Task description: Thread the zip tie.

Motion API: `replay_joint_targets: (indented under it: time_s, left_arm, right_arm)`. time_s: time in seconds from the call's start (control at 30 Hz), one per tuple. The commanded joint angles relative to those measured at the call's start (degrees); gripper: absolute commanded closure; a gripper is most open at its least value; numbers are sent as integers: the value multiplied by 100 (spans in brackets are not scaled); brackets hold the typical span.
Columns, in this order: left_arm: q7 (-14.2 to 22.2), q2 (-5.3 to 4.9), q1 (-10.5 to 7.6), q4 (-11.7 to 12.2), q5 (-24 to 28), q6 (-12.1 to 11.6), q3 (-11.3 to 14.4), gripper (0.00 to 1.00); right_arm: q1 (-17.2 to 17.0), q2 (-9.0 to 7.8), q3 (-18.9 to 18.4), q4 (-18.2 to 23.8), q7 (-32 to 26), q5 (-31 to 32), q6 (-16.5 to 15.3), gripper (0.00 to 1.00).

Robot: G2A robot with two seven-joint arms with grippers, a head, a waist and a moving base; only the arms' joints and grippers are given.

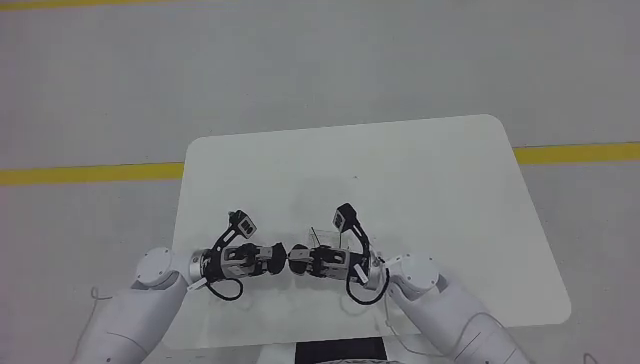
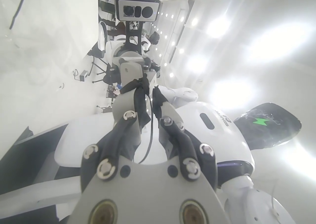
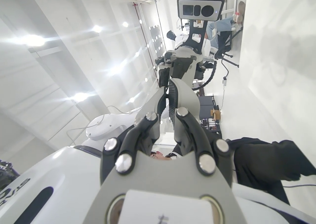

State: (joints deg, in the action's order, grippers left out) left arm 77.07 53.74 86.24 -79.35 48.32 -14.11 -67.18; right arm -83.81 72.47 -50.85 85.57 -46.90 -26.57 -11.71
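Over the near part of the white table [image 1: 430, 164] my two grippers meet tip to tip. My left gripper [image 1: 280, 257] [image 2: 148, 86] has black-wrapped fingers and is nearly shut on the zip tie [image 2: 149, 121], a thin black strand that runs back between the fingers toward the wrist. My right gripper [image 1: 297, 259] [image 3: 166, 86] faces it with its jaws pressed nearly together. A thin dark piece of the zip tie [image 1: 314, 236] sticks out beside that gripper. The contact point between the two grippers is hidden by the fingers.
The table's far half and its right side lie bare. A yellow floor line [image 1: 90, 174] passes behind the table. The table's front edge [image 1: 300, 339] is just below the arms.
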Motion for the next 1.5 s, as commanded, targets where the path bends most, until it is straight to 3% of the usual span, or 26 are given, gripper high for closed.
replay_joint_targets:
  time_s: [0.0, 0.83, 0.87, 0.9, 0.93, 0.97, 1.47]
  left_arm:
    - [5, -2, -5, 3, 0, 8, 5, 92]
    - [-13, -11, -52, 84, -5, -7, 90, 100]
    - [-10, -13, -50, 86, -1, -11, 88, 100]
    - [-8, -15, -47, 89, 4, -18, 83, 100]
    - [-7, -17, -46, 90, 6, -23, 77, 100]
    - [-7, -19, -44, 89, 11, -29, 68, 100]
    - [39, -64, 76, 7, 286, -107, -143, 100]
  right_arm:
    - [18, 2, 19, -11, 28, 18, 12, 100]
    - [74, 1, 97, -98, 174, -63, -44, 100]
    - [74, 1, 101, -102, 172, -65, -43, 95]
    - [74, 0, 102, -106, 178, -67, -43, 62]
    - [71, -1, 101, -109, 192, -68, -46, 6]
    - [65, -2, 97, -109, 206, -72, -53, 0]
    - [-300, -45, -132, -71, 813, -244, -383, 0]
